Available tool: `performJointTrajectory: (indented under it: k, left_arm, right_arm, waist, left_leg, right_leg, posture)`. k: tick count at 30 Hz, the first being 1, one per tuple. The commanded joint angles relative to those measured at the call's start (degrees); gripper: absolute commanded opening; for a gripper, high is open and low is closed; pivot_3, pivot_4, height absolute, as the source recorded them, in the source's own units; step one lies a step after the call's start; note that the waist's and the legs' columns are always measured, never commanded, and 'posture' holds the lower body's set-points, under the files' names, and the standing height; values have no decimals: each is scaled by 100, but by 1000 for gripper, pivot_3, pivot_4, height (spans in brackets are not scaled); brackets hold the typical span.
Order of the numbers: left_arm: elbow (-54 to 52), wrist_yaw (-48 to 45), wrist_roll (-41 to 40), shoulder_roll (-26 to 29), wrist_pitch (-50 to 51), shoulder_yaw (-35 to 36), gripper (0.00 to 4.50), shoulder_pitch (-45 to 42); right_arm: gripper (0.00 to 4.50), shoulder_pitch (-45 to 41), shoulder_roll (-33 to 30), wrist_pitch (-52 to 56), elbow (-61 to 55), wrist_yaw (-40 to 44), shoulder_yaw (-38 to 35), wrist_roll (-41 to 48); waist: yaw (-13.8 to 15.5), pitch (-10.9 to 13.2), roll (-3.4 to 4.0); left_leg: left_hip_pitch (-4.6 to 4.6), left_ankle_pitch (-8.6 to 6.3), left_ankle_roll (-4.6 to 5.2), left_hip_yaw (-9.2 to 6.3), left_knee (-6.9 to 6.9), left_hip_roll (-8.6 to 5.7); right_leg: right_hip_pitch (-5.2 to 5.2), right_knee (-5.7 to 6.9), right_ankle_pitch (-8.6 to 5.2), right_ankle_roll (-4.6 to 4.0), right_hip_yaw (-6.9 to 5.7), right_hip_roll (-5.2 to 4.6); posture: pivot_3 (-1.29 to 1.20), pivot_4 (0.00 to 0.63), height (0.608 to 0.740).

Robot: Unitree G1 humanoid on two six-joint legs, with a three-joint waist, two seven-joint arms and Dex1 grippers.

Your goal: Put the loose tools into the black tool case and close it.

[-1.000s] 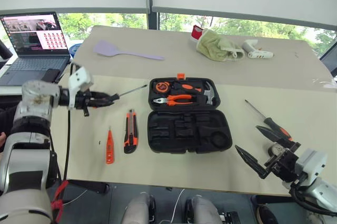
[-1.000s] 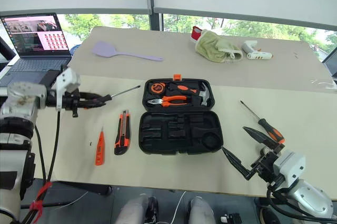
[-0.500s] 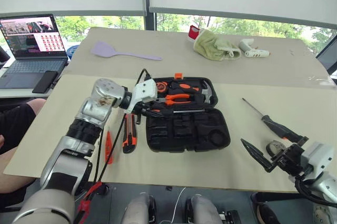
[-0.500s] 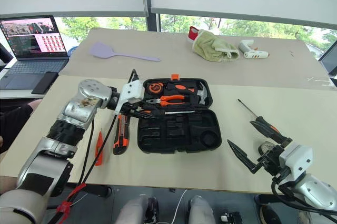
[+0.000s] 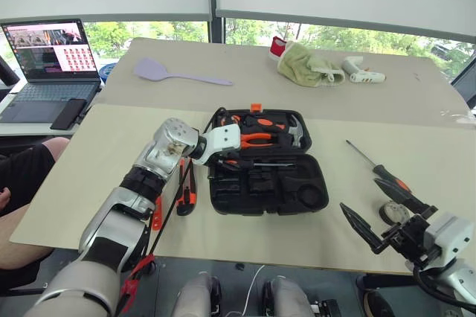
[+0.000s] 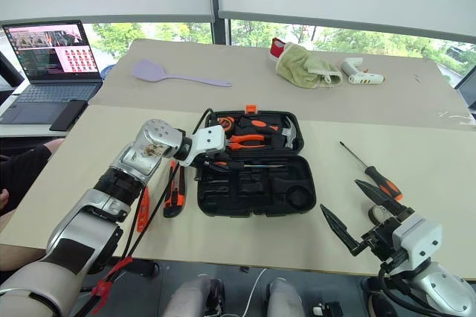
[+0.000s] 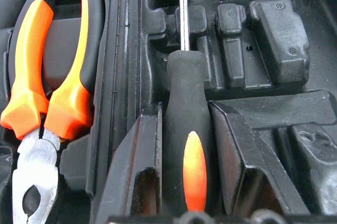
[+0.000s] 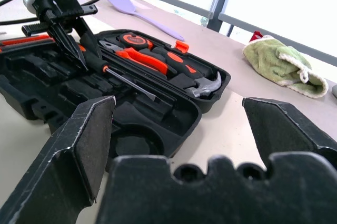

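The left gripper (image 7: 181,145) is clamped on a screwdriver (image 7: 181,103), fingers (image 7: 138,166) pressed against both sides of its handle, the shaft lying over the recesses of the open case (image 5: 297,202) (along the hinge line, beside the pliers (image 7: 37,87)). The right gripper (image 5: 383,216) hangs wide open and empty near the table's front edge, well right of the case. A second screwdriver (image 5: 375,170) and the tape roll (image 5: 390,213) lie just beyond it. The knife (image 5: 185,190) and tester pen (image 6: 141,209) lie left of the case, under the left arm.
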Motion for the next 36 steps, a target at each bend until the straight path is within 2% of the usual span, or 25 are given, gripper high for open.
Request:
performJointTrajectory:
  k: [1,3,4,6,9,12,15,22,28,33,36]
  left_arm:
    - [-121,281,55,-70,146,89,1875,-110]
    - [-238,318,-100,-160,112,195,2432,-97]
    - [-364,277,-241,-204,58,275,2896,-74]
    - [-778,162,-610,-286,115,487,3535,-24]
    - [-1403,70,-991,-285,418,678,3535,100]
    - [-1639,146,-1014,-179,417,682,3535,216]
    - [-1195,442,-876,-151,85,725,2769,308]
    - [-15,1134,-547,-398,-562,635,121,328]
    - [-23,1062,-324,-486,-862,364,50,544]
    - [271,1453,32,-580,-582,217,50,593]
    - [261,1234,31,-565,-539,109,50,674]
  right_arm:
    - [4500,0,8,12,-243,-90,-19,-7]
    - [4500,-34,13,51,-260,-116,43,-13]
    - [4500,-39,19,73,-281,-122,81,-8]
    - [4500,-31,18,112,-313,-124,138,5]
    - [4500,0,15,140,-339,-132,168,19]
    - [4500,15,24,150,-351,-148,197,9]
    - [4500,-13,49,161,-337,-172,259,-19]
    - [4500,18,94,151,-358,-204,266,-48]
    - [4500,100,93,142,-372,-224,199,-35]
    - [4500,196,103,125,-401,-260,175,-32]
    - [4500,263,125,130,-453,-288,189,-37]
  waist:
    - [10,0,0]
    - [17,0,0]
    - [18,0,0]
    - [19,0,0]
    - [4,0,0]
    - [-8,-2,4]
    - [-16,-6,10]
    - [18,-5,9]
    - [22,-6,10]
    - [31,-7,12]
    - [20,-18,17]
  left_leg:
    - [0,0,1,0,1,0]
    - [-1,0,2,0,4,0]
    - [-2,0,3,-1,7,0]
    - [-6,-1,5,-1,9,0]
    - [-10,0,3,-2,10,1]
    - [-4,0,3,-2,10,1]
    - [4,1,1,-1,10,1]
    - [-2,0,4,-1,10,-2]
    - [-5,-1,5,-1,13,-3]
    - [1,-4,10,-1,13,-3]
    - [4,-5,12,-1,14,-2]
  right_leg:
    - [0,0,0,0,0,0]
    - [1,1,1,1,-1,0]
    - [0,1,2,2,-1,0]
    - [-2,1,2,2,-1,-1]
    - [-4,1,2,2,0,-3]
    - [1,2,2,2,2,-3]
    - [5,3,2,2,4,0]
    - [2,2,2,3,2,0]
    - [2,0,4,6,1,-2]
    - [9,1,4,6,1,-4]
    - [11,1,4,7,2,-4]
  posture:
    - [0,150,740]
    - [0,150,740]
    - [0,150,740]
    - [0,150,740]
    - [0,150,740]
    - [0,150,740]
    - [0,150,740]
    - [0,150,740]
    - [0,150,740]
    - [0,150,740]
    - [0,150,740]
